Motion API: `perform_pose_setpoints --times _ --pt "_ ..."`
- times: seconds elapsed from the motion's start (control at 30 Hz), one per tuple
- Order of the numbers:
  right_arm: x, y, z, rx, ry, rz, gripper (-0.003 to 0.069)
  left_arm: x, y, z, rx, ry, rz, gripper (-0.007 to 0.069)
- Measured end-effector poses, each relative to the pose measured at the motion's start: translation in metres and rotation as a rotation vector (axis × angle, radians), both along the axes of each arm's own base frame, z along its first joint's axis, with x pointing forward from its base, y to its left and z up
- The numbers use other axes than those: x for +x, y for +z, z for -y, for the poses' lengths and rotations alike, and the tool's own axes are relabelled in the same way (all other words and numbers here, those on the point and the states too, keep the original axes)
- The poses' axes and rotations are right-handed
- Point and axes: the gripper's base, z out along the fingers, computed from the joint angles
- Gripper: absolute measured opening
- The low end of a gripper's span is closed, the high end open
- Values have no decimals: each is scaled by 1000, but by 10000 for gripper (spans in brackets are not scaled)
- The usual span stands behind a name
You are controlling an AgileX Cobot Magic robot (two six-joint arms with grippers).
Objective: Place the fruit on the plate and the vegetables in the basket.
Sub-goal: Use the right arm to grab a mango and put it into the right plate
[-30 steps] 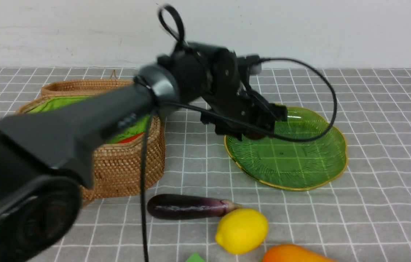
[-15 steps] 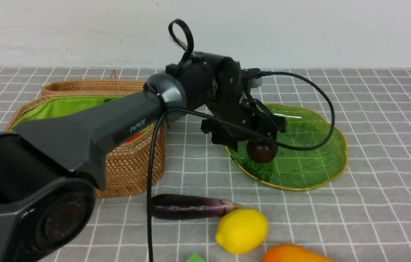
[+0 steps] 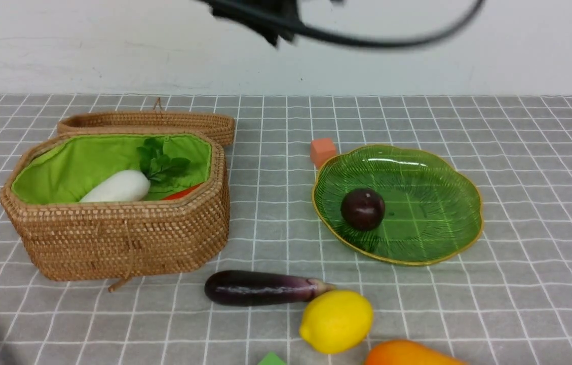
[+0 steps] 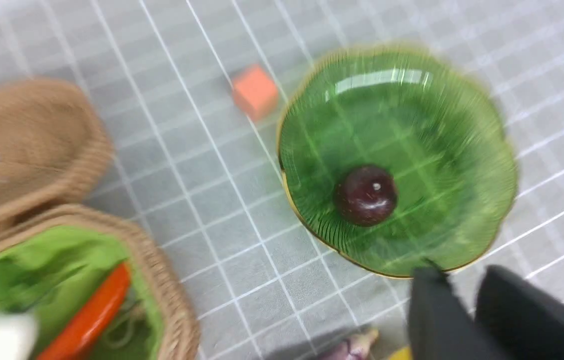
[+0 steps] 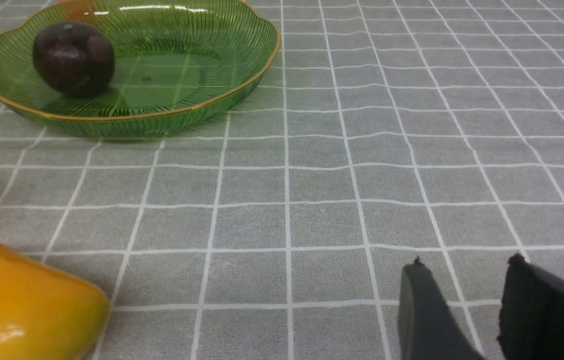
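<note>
Left part of the tabletop: the basket (image 3: 113,243) stands open with its lid (image 3: 154,121) behind it. It holds the radish (image 3: 113,187) and a red-orange piece (image 3: 182,192) that the wall mostly hides.

Near edge, centre: the eggplant (image 3: 260,287) lies outside the basket, not yet stowed. I judge it glossy, slippery and fairly light, best taken across its thick middle. The lemon (image 3: 336,321) sits at its stem end, touching or nearly so. It looks firm and liable to roll, so I would grip across its short width.

Right of centre: the plate (image 3: 443,223), fragile glass, carries the plum (image 3: 363,209). The mango (image 3: 407,354) is cut off at the near edge.

My left end effector (image 4: 461,280) looks down on the plate. It is blurred, its fingers close together and empty; whether fully pressed together I cannot tell. My right end effector (image 5: 466,265) hangs low, partly spread and empty.
</note>
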Motion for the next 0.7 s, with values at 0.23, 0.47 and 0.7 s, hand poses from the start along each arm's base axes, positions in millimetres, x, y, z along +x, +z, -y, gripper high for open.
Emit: perform_pose_setpoints --times 0.23,0.47,0.7 --pt "0 0 0 0 0 0 241 -88 9 -62 -19 19 -7 -13" --pt "0 0 0 0 0 0 241 -185 -63 -127 -84 60 -84 -13" --pt "0 0 0 0 0 0 241 -227 -152 -156 -247 50 94 -13"
